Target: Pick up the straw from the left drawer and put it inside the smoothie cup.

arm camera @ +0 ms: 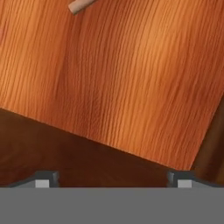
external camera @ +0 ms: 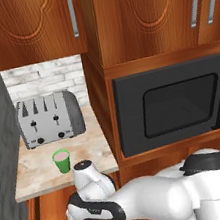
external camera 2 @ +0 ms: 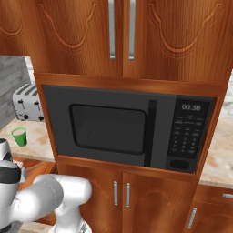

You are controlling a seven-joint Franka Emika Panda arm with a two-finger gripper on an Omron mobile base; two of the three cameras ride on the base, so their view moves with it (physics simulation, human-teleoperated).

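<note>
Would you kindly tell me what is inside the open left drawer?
In the hand view, one end of the straw lies on the drawer floor; its remaining length is cut off. In the left base view, the arm covers much of the drawer.

Pale marbled counter (external camera: 39,174) bearing a grey four-slot toaster (external camera: 49,118) at the back and, near the front edge, the smoothie cup (external camera: 61,160), a green tumbler standing upright with pink liquid at its rim. Beneath the counter, the left drawer (external camera: 53,212) stands pulled out; on its reddish-brown wooden floor lies the straw (arm camera: 80,5), one pale tan end visible.
</note>
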